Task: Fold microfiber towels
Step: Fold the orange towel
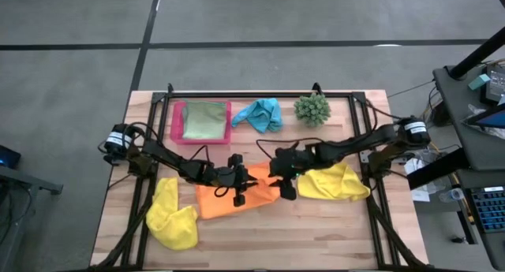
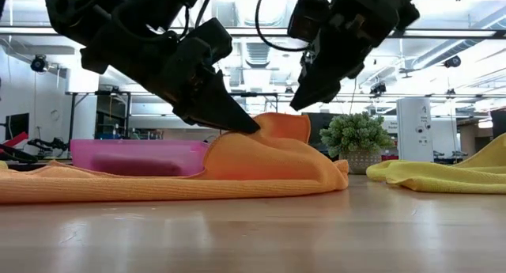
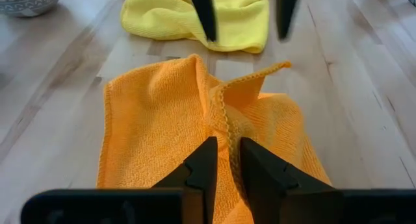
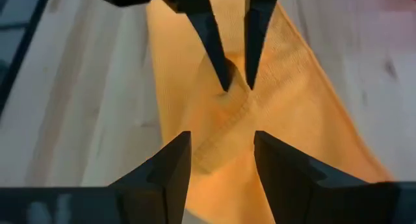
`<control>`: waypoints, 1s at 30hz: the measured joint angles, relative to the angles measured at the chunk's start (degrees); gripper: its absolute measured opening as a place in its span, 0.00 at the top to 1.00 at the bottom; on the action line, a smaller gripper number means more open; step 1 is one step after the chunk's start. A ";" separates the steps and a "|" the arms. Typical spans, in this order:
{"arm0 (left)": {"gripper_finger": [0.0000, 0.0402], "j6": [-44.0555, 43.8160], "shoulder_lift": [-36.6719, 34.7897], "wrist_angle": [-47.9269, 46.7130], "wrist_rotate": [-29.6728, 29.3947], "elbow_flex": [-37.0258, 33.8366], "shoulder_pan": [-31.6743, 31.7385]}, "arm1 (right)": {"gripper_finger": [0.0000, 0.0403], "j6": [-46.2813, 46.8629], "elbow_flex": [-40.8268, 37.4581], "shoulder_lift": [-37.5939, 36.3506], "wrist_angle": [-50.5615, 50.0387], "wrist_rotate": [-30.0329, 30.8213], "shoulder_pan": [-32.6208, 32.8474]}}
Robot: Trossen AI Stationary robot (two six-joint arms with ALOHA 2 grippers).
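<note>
Just in front of the flat pink rectangular tray (image 1: 177, 134) holding one folded light green microfiber towel (image 1: 203, 119), the left gripper (image 1: 239, 180), narrowly parted, and the empty, wider-open right gripper (image 1: 285, 180) are working the half-folded orange microfiber towel (image 1: 230, 197), leaving the two yellow towels (image 1: 172, 215) (image 1: 336, 182) and the turquoise towel (image 1: 260, 113) unfolded.

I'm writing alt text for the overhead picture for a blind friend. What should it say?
Two dark robot arms meet over an orange towel at the middle of a wooden table. Yellow towels lie at left and right; behind are a pink tray holding a green towel, a turquoise towel and a small plant.
</note>
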 joint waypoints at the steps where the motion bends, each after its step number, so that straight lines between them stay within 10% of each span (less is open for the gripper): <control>1: 0.87 -0.17 0.00 -0.02 -0.01 -0.02 0.00 | 0.60 0.91 -0.56 0.74 1.59 0.77 0.52; 11: 0.87 -0.38 0.02 -0.17 -0.39 0.11 0.04 | 0.64 4.06 -0.93 7.68 6.27 7.16 2.40; 19: 0.86 -0.52 -2.34 -2.16 0.81 0.11 -0.05 | 0.95 2.25 -0.73 7.11 5.03 6.69 2.58; 30: 0.86 -31.84 -22.44 -45.89 6.67 0.57 -6.24 | 0.98 -5.81 -0.64 -0.40 -1.97 -0.80 9.16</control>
